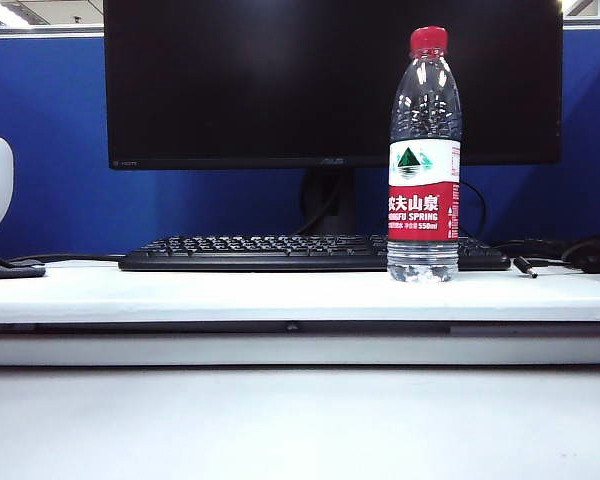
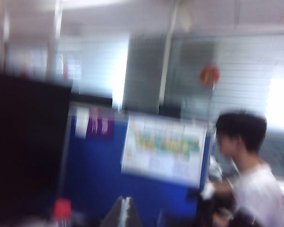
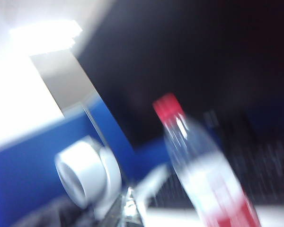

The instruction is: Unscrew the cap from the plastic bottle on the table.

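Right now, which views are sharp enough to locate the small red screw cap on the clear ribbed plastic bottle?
Exterior view: sharp, evenly lit, small red screw cap crisp on the clear ribbed plastic bottle. Left wrist view: motion-blurred, cap only a red smear, shut left gripper soft. Right wrist view: heavy blur plus ceiling-light glare; cap smeared, right gripper shut.

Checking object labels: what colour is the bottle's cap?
Red. The cap shows best in the exterior view, screwed on the plastic bottle.
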